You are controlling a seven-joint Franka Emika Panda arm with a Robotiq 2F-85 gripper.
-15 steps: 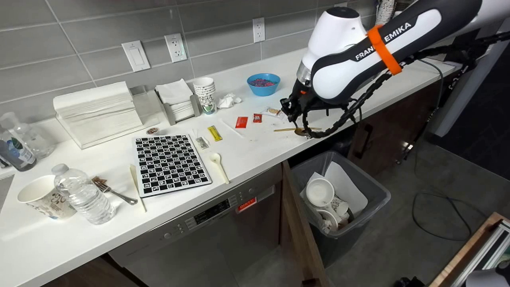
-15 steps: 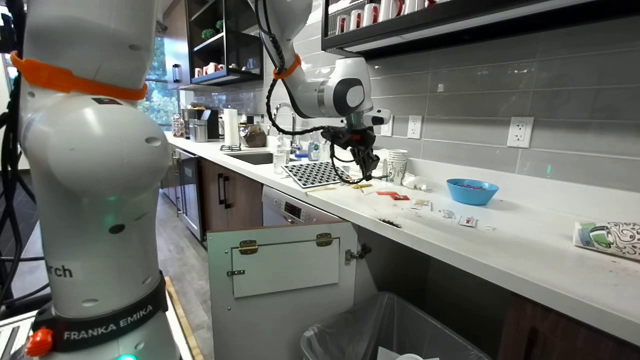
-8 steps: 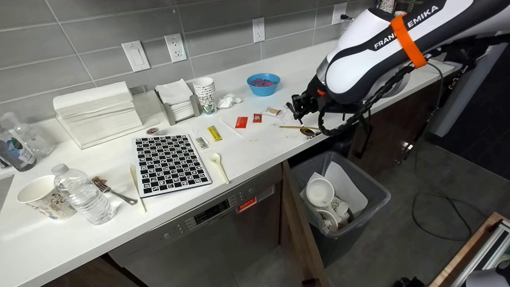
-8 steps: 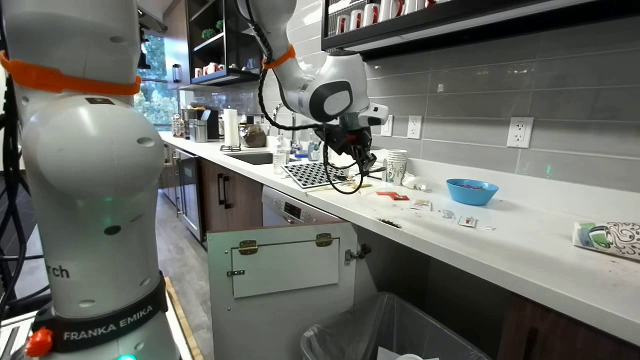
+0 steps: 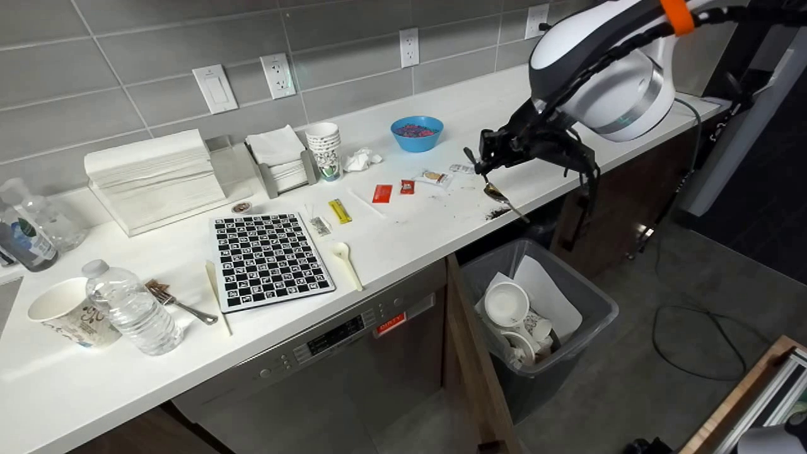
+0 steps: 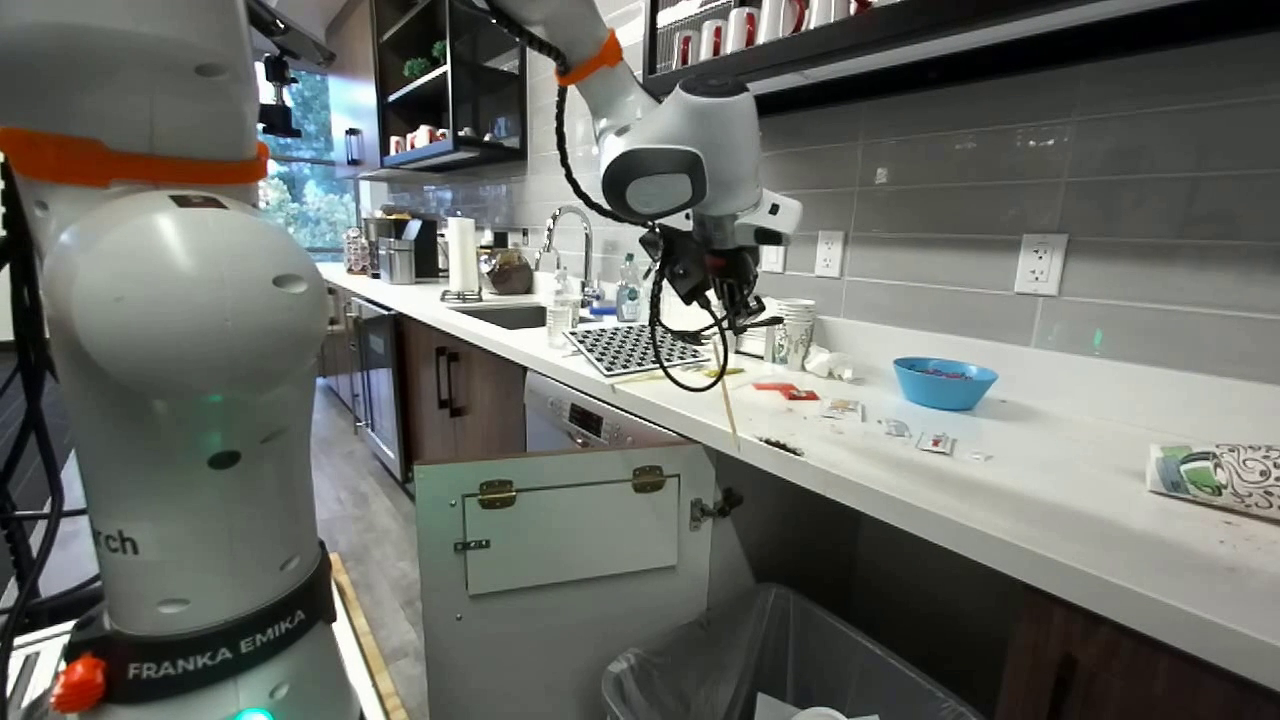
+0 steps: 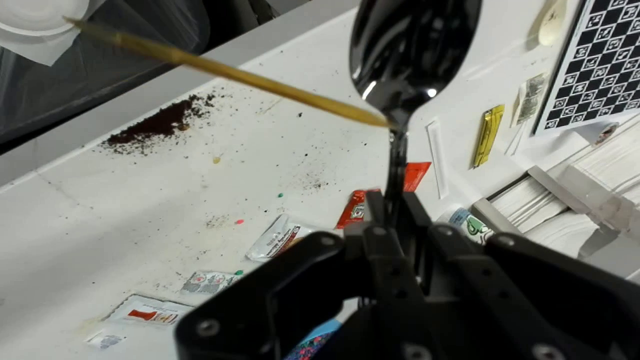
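We see the robot's black claw (image 7: 394, 207) pinching the slim handle of a shiny metal spoon (image 7: 415, 50), which in an exterior view hangs tilted, bowl downward, above the white countertop (image 5: 403, 233) near its front edge. A thin wooden stick (image 7: 240, 77) crosses at the spoon's neck and slants off to one side; we cannot tell what holds it there. Close to the same edge lies a patch of dark brown crumbs (image 7: 155, 125). Elsewhere on the counter we find two red condiment packets (image 5: 381, 193), a blue bowl (image 5: 416, 144) of small colored bits (image 5: 414, 130) and a black-and-white checkered board (image 5: 271, 258). Below, beside an open cabinet door (image 5: 477, 353), stands a gray trash bin (image 5: 526, 388) with paper cups (image 5: 506, 304) inside.
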